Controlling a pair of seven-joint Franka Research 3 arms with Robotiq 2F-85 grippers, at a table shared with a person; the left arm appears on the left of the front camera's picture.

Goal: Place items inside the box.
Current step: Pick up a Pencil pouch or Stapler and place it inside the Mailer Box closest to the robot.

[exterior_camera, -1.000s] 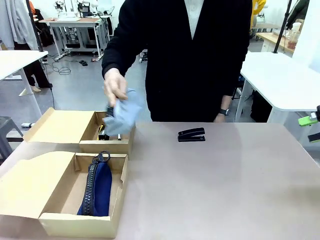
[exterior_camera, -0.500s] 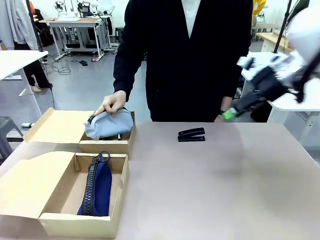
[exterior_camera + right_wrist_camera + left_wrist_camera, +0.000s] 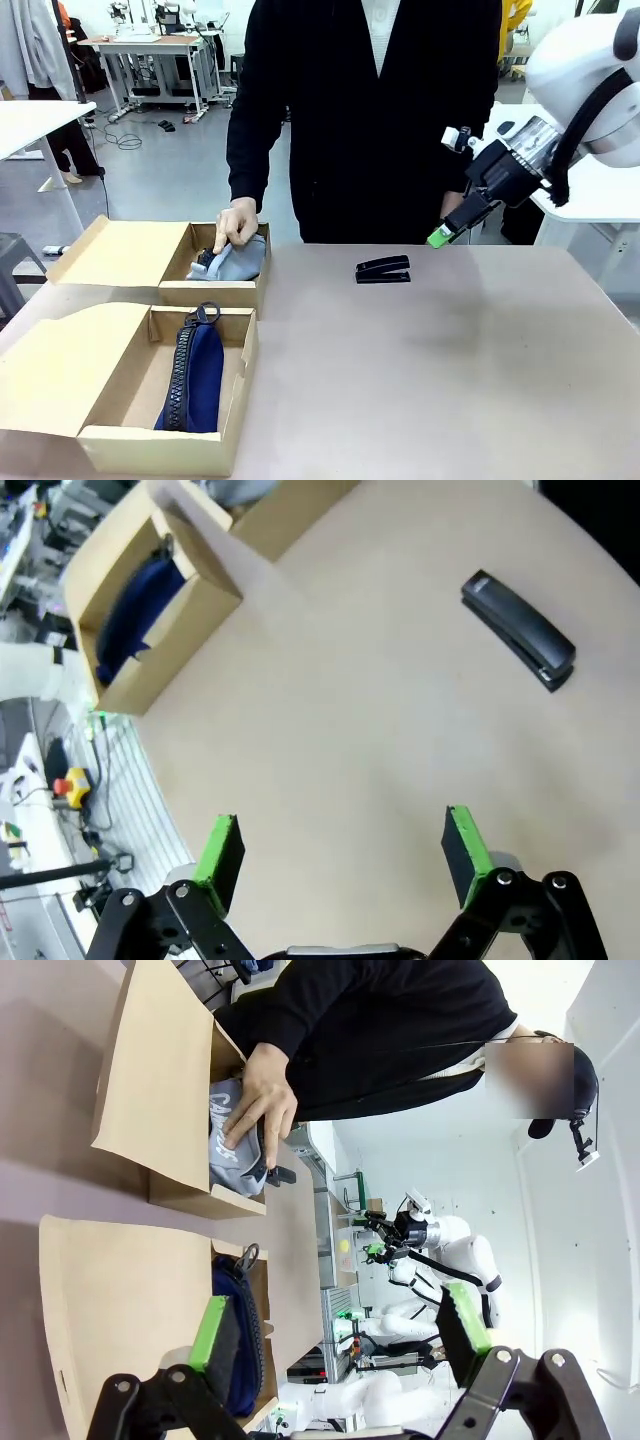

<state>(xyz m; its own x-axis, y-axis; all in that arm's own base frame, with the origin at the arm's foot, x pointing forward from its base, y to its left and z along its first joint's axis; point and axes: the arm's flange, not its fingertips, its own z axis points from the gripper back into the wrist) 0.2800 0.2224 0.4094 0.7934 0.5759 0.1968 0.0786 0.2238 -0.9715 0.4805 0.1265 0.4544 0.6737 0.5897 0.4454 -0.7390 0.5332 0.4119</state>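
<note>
Front view: a person's hand (image 3: 235, 222) presses the grey zip pouch (image 3: 238, 262) down into the smaller box (image 3: 210, 293) at the far left of the desk (image 3: 430, 380). A second ago the same pouch hung in the air above that box. The right arm, then barely at the picture's edge, has swung in over the desk. Its right pincer (image 3: 445, 232) now hangs above and to the right of the black stapler (image 3: 383, 270), jaws wide apart and holding nothing. The stapler has not moved and lies alone on the open desk, well apart from both boxes. The dark blue zip pouch (image 3: 195, 375) rests lengthwise inside the larger box (image 3: 160, 450) nearest the camera, its flap lid open to the left. Seen from the left wrist, the left pincer (image 3: 335, 1322) is also spread apart and empty, looking over that larger box. With both pouches boxed, the stapler looks like the last loose item. The right arm appears to be lining up to fetch it, and would then have to carry it across the desk to the box.
</note>
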